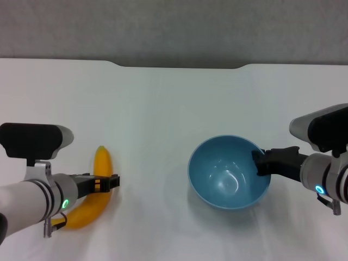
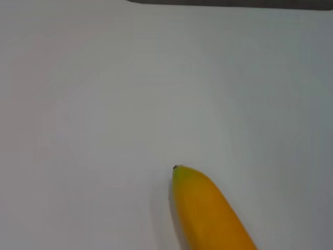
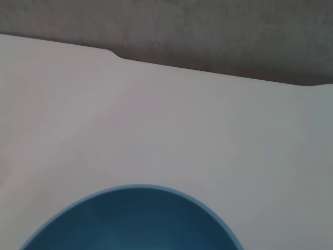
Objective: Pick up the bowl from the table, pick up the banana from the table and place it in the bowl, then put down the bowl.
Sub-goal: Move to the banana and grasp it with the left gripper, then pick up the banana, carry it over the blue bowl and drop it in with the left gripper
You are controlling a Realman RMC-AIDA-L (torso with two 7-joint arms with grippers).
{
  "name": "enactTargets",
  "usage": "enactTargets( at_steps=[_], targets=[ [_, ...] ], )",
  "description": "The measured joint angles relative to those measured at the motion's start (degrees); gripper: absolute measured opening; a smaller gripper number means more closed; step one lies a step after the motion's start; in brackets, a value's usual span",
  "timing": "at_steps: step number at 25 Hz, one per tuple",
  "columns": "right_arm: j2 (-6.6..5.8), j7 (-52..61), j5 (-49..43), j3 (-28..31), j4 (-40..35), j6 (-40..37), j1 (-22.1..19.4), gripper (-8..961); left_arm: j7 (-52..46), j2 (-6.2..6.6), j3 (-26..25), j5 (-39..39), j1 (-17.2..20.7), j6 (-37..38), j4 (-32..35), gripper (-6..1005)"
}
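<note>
Head view shows the bowl [image 1: 228,173] on the robot's right half of the table [image 1: 163,109], with the right gripper [image 1: 261,161] clamped on its near-right rim, one finger seemingly inside the wall; a rim pinch suits carrying a wide bowl one-handed. Whether the bowl sits on the table or is just off it I cannot tell. It is glossy light blue, round, smooth and empty. Well apart on the left lies the banana [image 1: 95,193], curved, yellow-orange, dark-tipped, flat on the table. The left gripper [image 1: 106,182] reaches across its middle, fingers straddling it; whether they have closed on it I cannot tell. A mid-body hold would keep it balanced.
</note>
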Motion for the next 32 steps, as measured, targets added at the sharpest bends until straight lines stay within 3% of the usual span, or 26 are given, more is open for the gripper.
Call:
enactTargets(
  at_steps=[8, 22, 32],
  targets=[
    [0.00, -0.04, 0.00, -0.02, 0.05, 0.00, -0.07, 46, 0.06, 0.00, 0.84, -0.61, -0.41, -0.10, 0.25, 751],
    [0.00, -0.14, 0.00, -0.11, 0.28, -0.51, -0.50, 48, 0.57, 0.18, 1.50, -0.14, -0.34, -0.25, -0.81, 526],
    [-0.01, -0.14, 0.60, -1.41, 1.15, -0.10, -0.11, 49, 8.24, 0.34, 0.58, -1.92, 4.93, 4.26, -15.51, 492]
  ],
)
